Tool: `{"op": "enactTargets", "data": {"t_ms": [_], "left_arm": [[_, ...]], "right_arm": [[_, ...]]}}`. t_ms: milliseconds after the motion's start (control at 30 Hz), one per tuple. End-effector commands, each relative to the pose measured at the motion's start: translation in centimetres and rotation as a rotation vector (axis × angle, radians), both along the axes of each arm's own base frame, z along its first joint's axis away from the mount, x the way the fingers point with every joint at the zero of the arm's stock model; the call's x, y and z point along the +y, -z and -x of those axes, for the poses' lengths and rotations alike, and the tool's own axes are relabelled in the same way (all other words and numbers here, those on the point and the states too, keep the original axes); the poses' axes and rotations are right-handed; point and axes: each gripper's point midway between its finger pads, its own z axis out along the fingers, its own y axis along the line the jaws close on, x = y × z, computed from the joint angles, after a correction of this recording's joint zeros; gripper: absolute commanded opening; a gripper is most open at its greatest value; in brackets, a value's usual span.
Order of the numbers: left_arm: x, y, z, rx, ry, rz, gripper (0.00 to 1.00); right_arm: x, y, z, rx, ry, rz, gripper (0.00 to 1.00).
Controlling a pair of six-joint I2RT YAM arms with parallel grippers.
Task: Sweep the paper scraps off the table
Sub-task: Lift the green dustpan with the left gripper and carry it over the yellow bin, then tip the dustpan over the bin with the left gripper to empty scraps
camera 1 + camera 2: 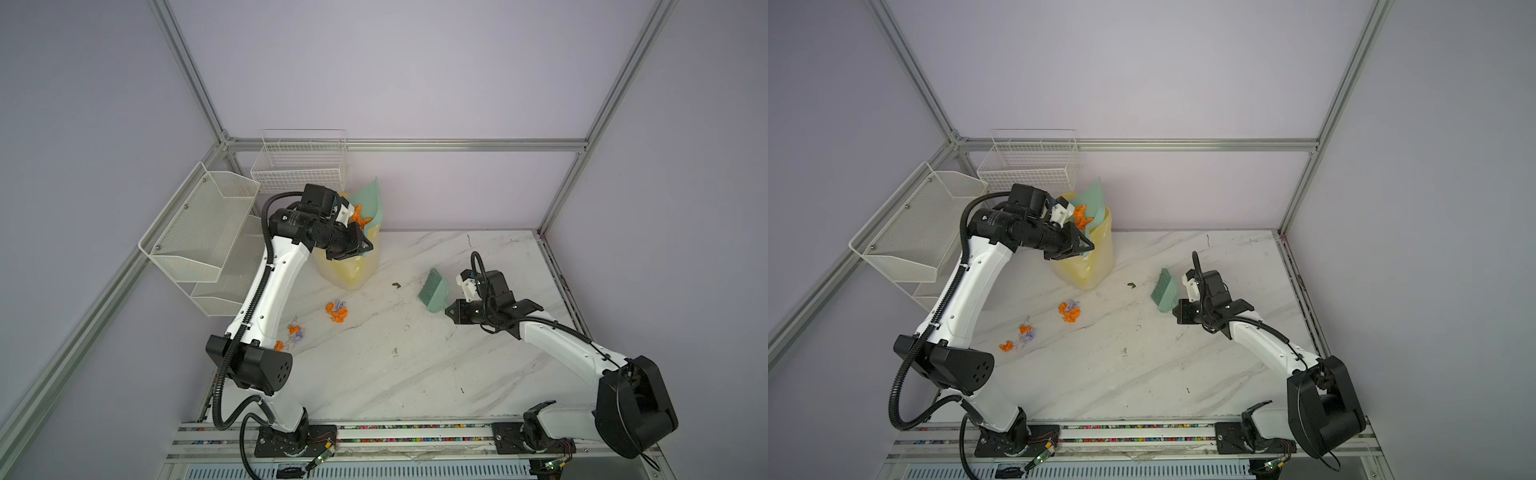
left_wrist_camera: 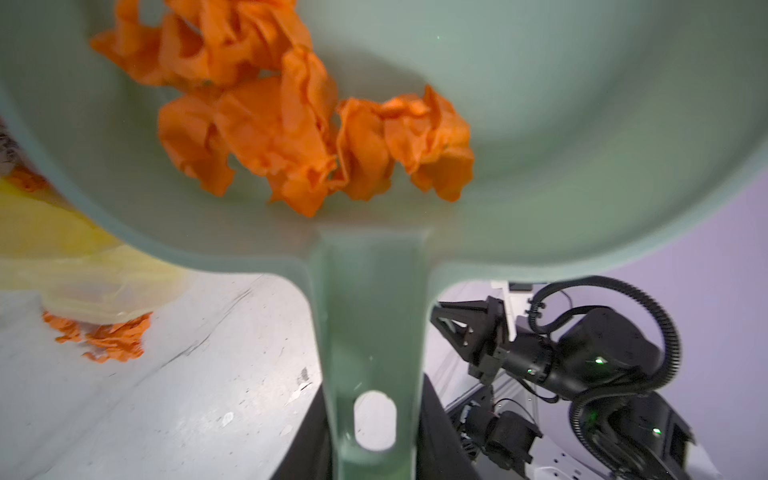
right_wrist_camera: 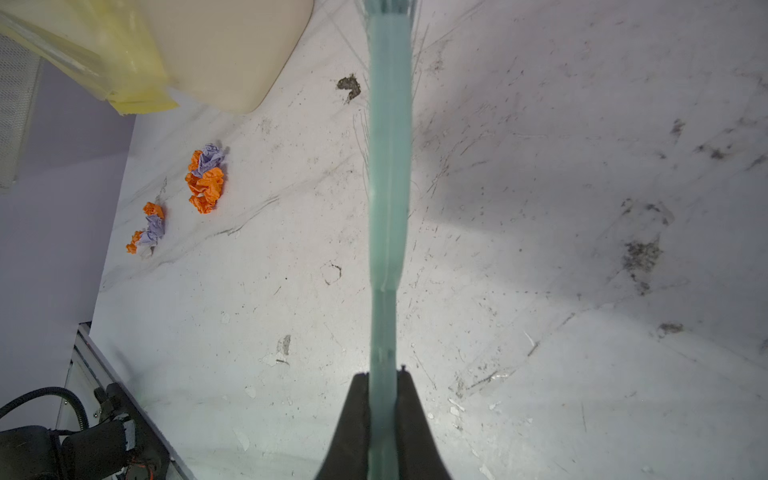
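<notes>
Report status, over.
Left gripper shut on dustpan holding orange scraps, tilted over bin. Right gripper shut on brush. Two scrap clusters on table near left arm. Dark speck beside brush.

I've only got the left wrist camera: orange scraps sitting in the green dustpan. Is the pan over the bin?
Observer: Yes. In both top views the dustpan sits at the mouth of the yellow-lined bin, lip raised, held by the left gripper.
Operator: What's left on the table?
Observer: Two clusters of orange and lilac paper scraps lie on the table, the second nearer the left arm's base.
Operator: And the right arm?
Observer: The right gripper is shut on the green brush, bristles near a dark speck.
</notes>
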Motion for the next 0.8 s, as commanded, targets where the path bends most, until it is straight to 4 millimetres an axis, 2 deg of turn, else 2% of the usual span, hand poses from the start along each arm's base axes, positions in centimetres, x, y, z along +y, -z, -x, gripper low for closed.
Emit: {"op": "enactTargets", "data": {"t_ms": [0, 233, 433, 533, 633, 767], "left_arm": [[-1.1, -2.5, -0.4, -0.055, 0.064, 0.193, 0.0], [-1.0, -2.3, -1.2, -0.007, 0.067, 0.423, 0.0], [-0.6, -3.0, -1.8, -0.011, 0.086, 0.648, 0.0], [-0.1, -4.3, -2.0, -0.034, 0.106, 0.788, 0.0], [1.3, -6.6, -2.0, -0.089, 0.123, 0.929, 0.0], [2.4, -7.9, -2.0, -0.109, 0.138, 0.978, 0.0]], "right_arm": [[0.3, -1.2, -0.5, -0.035, 0.0, -0.036, 0.0], [0.5, -1.4, -0.7, -0.034, 0.002, -0.044, 0.0], [0.7, -1.5, -0.9, -0.029, 0.003, -0.057, 0.0], [0.8, -1.6, -1.0, -0.029, 0.003, -0.061, 0.0], [0.8, -1.8, -1.0, -0.032, 0.011, -0.063, 0.0], [0.9, -2.5, -1.2, -0.048, 0.014, -0.075, 0.0]]}}
